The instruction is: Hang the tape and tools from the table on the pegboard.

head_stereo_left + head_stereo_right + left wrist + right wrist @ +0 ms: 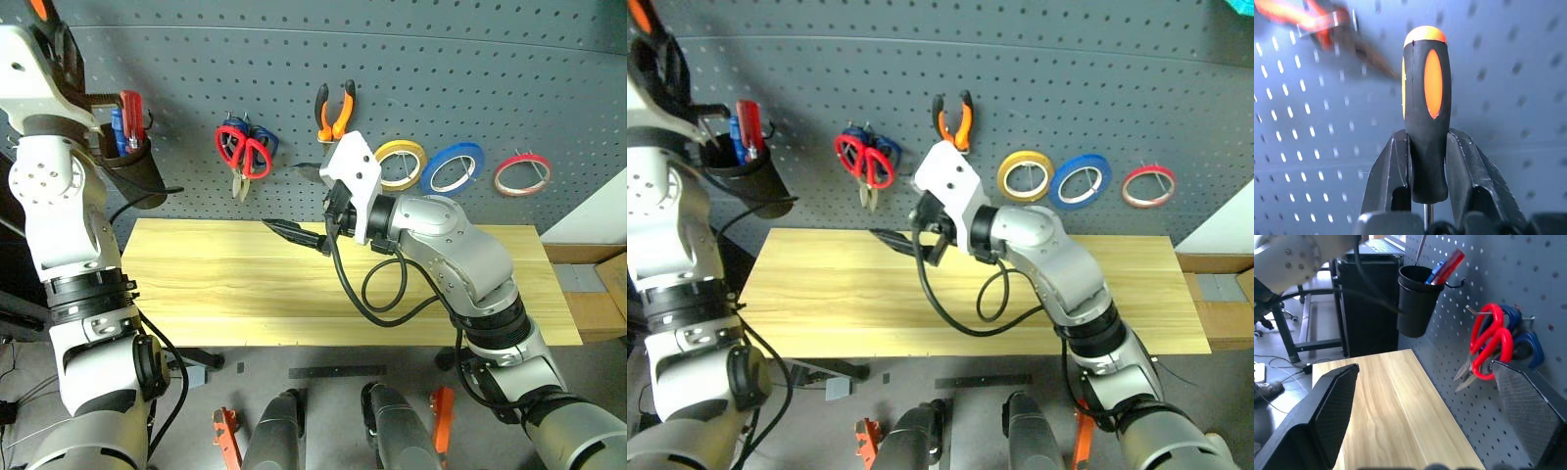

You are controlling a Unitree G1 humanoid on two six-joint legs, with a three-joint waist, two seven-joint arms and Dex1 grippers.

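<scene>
Our left gripper (1425, 196) is clamped on the screwdriver (1426, 115), handle pointing up away from the fingers, shaft running back between them. The black cup (132, 166) on the pegboard (411, 88) hangs just beside and below it (our likely target). The right gripper (1420, 421) stands open, empty, farther off.

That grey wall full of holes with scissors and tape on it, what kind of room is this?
Probably a workshop or lab bench corner: a pegboard hung with red-handled scissors, pliers and tape rings, above a wooden workbench.
</scene>
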